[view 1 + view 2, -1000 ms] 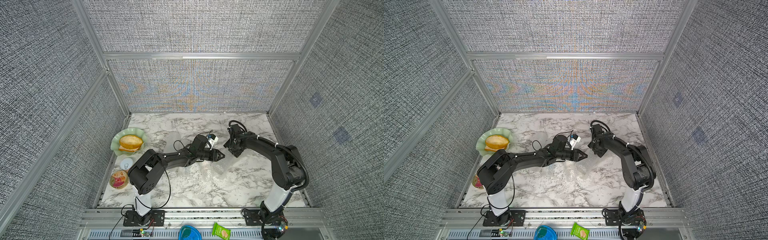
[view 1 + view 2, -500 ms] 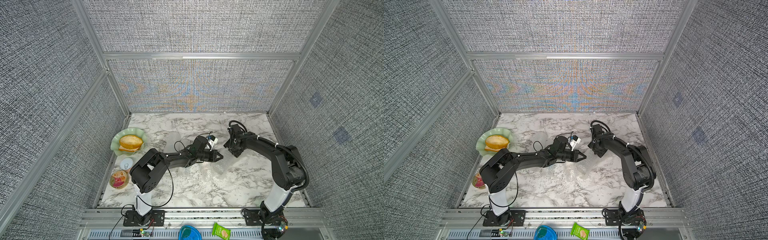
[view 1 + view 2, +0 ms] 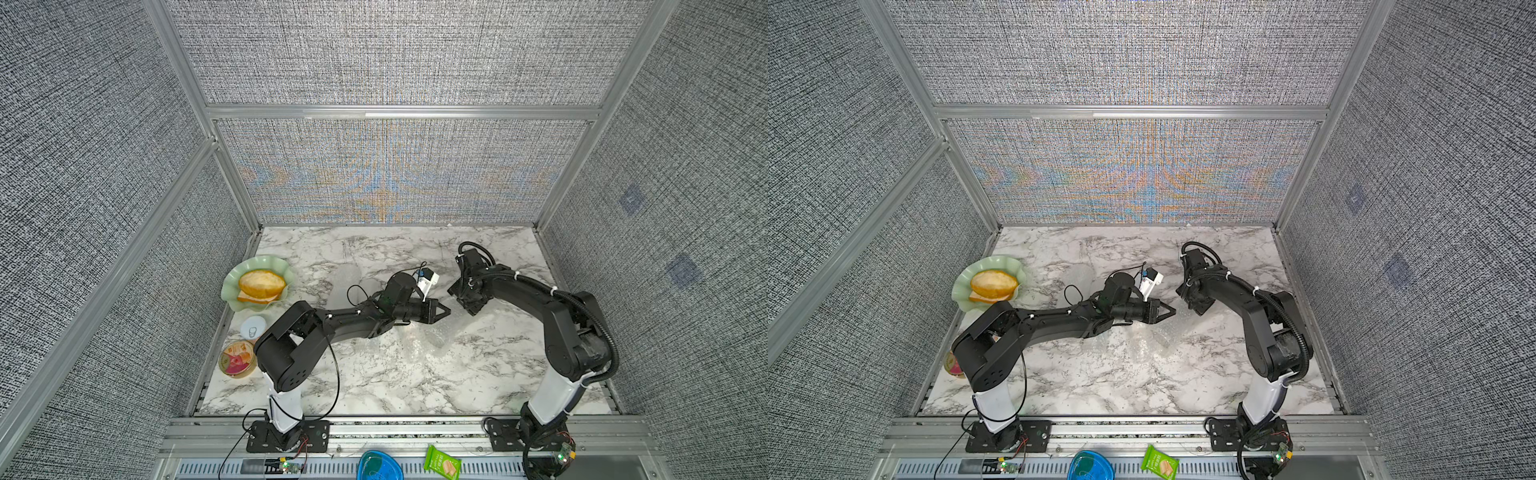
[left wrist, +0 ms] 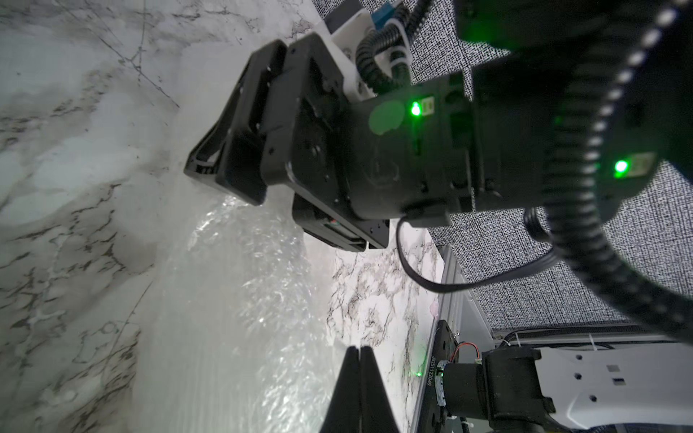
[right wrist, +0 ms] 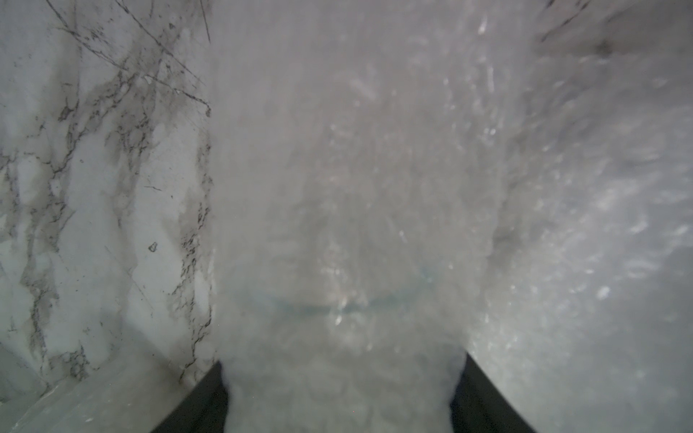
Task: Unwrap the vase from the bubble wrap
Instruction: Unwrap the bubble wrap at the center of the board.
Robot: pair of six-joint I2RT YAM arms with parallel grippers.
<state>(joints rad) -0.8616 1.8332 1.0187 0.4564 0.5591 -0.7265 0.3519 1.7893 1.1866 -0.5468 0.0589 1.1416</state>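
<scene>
On the marble table (image 3: 374, 386), the right gripper (image 3: 473, 308) clasps the bubble wrap (image 5: 337, 187) (crinkly, whitish); the left gripper (image 3: 445, 309) beside it is pinched closed.

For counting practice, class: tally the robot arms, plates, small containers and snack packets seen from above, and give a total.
Robot arms: 2 (left arm, right arm)
Plates: 1 (green plate)
Small containers: 3 (white-topped tub, fruit tub, blue tub)
Snack packets: 1 (green packet)
Total: 7
</scene>
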